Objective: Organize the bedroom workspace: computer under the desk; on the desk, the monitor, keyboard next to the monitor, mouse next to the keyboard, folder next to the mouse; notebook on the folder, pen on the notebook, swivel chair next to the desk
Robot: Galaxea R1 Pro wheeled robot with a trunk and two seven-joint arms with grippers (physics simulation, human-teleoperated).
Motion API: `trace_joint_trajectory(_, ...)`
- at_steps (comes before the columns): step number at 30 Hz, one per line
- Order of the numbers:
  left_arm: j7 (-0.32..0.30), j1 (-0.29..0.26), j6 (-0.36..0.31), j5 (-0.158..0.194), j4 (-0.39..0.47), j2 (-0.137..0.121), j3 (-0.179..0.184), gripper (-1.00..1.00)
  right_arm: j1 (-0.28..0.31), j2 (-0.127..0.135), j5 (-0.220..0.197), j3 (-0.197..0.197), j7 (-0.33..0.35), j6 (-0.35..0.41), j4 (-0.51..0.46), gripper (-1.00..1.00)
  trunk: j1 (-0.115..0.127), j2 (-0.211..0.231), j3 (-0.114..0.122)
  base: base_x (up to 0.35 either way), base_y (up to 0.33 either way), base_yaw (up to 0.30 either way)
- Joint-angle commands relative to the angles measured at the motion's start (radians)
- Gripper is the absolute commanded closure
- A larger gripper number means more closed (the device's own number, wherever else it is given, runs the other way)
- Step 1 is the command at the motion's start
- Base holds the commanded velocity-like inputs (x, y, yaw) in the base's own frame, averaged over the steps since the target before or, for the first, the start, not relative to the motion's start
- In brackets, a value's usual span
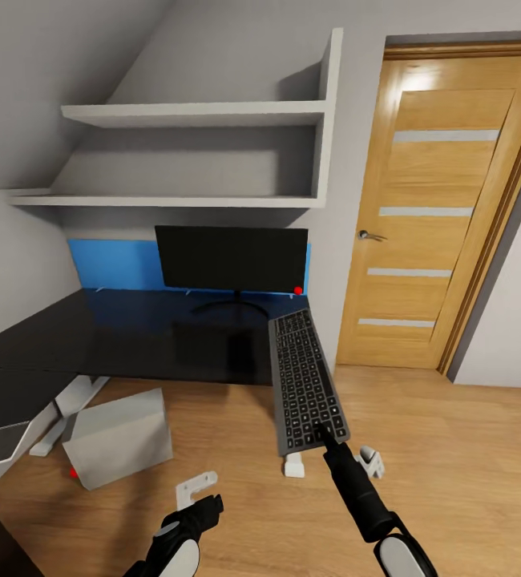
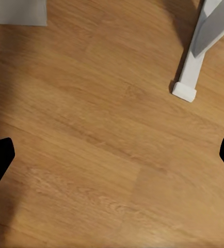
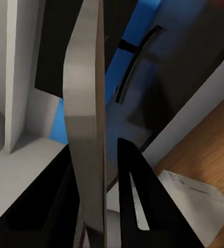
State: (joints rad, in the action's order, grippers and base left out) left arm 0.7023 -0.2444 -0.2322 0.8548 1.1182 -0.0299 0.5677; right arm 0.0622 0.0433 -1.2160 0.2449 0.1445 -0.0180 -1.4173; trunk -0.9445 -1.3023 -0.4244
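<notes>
My right gripper (image 1: 325, 435) is shut on the near end of the grey keyboard (image 1: 304, 378) with black keys. The keyboard's far end reaches over the right corner of the black desk (image 1: 132, 336), beside the foot of the black monitor (image 1: 232, 256) standing there. I cannot tell whether it touches the top. In the right wrist view the keyboard (image 3: 86, 119) shows edge-on between the black fingers (image 3: 138, 201). The grey computer (image 1: 121, 437) sits on the floor at the desk's front edge, tilted. My left gripper (image 1: 203, 506) hangs low over the floor, open and holding nothing (image 2: 112, 160).
An oak door (image 1: 445, 208) stands to the right of the desk. A white desk foot rests on the wood floor below the keyboard; the foot (image 2: 184, 90) shows near the left gripper. Grey shelves (image 1: 196, 116) and a blue wall panel (image 1: 112, 264) are behind the desk.
</notes>
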Motion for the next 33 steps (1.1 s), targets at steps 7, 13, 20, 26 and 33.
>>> trace_joint_trajectory(7, 0.005, -0.001, 0.003, 0.003, -0.204, 0.002, 0.036, -1.0, 0.002, -0.072, -0.009, -0.009, -0.009, -0.034, -0.015, 1.0, 0.0, -0.001, -0.001, 0.0, 0.0, 0.0)
trace_joint_trajectory(13, 0.004, -0.001, 0.018, 0.007, -0.326, -0.002, 0.095, -1.0, 0.003, -0.086, -0.01, -0.011, -0.027, -0.101, -0.013, 1.0, 0.0, -0.001, -0.001, 0.0, 0.0, 0.0)
trace_joint_trajectory(20, -0.002, -0.001, 0.037, 0.012, -0.354, -0.004, 0.101, -1.0, 0.01, -0.125, -0.008, -0.011, -0.082, -0.238, -0.003, 1.0, 0.0, -0.001, -0.001, 0.0, 0.0, 0.0)
trace_joint_trajectory(26, -0.004, -0.001, 0.039, 0.012, -0.368, -0.005, 0.101, -1.0, 0.077, -0.188, -0.006, -0.01, -0.158, -0.292, 0.058, 1.0, 0.0, -0.001, -0.001, 0.0, 0.0, 0.0)
trace_joint_trajectory(33, -0.019, -0.001, 0.039, 0.012, -0.404, -0.001, 0.106, -1.0, 0.189, -0.218, -0.004, 0.002, -0.162, -0.499, 0.245, 1.0, 0.0, -0.001, -0.001, 0.0, 0.0, 0.0)
